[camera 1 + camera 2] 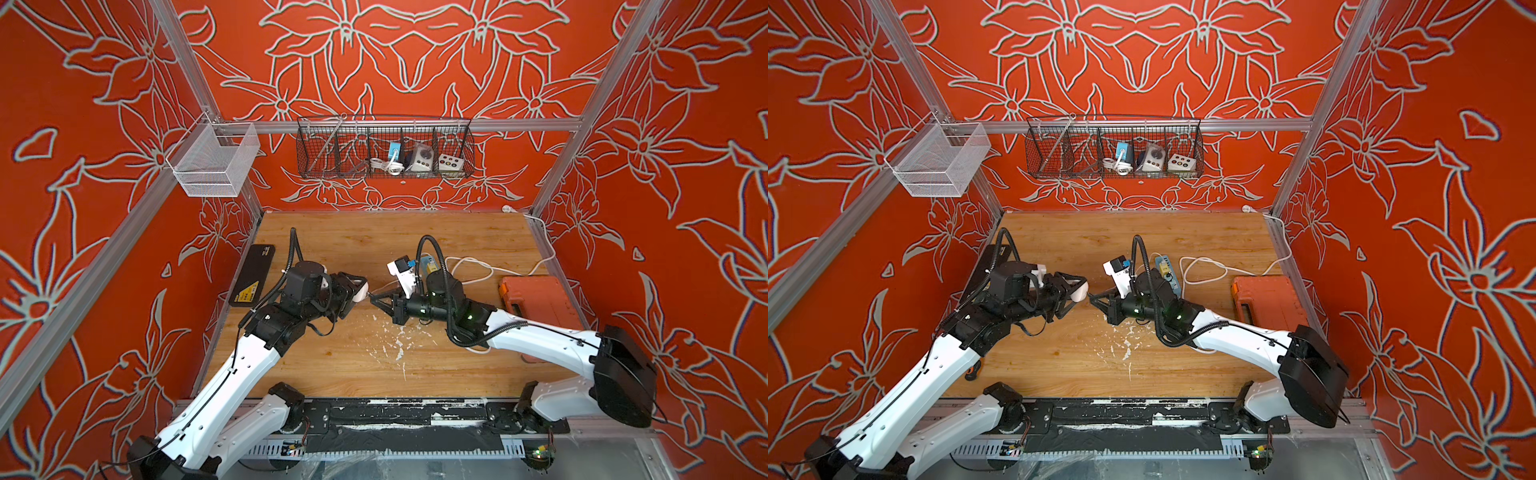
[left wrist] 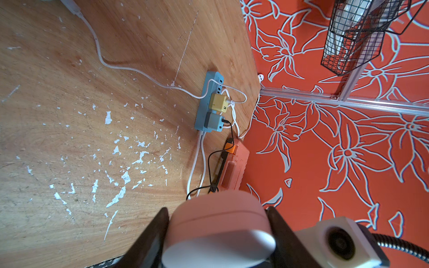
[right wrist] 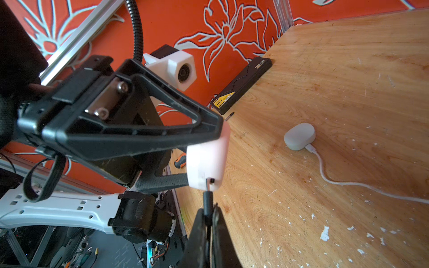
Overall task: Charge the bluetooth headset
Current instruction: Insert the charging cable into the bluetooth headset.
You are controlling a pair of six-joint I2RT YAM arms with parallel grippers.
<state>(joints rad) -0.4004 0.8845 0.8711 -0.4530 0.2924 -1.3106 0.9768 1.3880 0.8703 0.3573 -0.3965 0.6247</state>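
1. Left end effector [image 1: 355,291]: clamped on a white earbud case [image 3: 206,160], held above the middle of the tabletop [image 1: 374,361].
2. Right end effector [image 3: 207,218]: jaws narrow, pinching a black plug [image 3: 207,200].
3. The plug's metal tip is at the case's end face, beside a small dark port. Seating cannot be confirmed.
4. A black cable [image 2: 209,167] runs to a blue charger [image 2: 213,121] on the power strip [image 2: 199,116].
5. A second case [image 3: 299,137] lies on the tabletop with a white cable [image 3: 325,172] plugged in.
6. An orange box [image 1: 536,299] sits near the strip.
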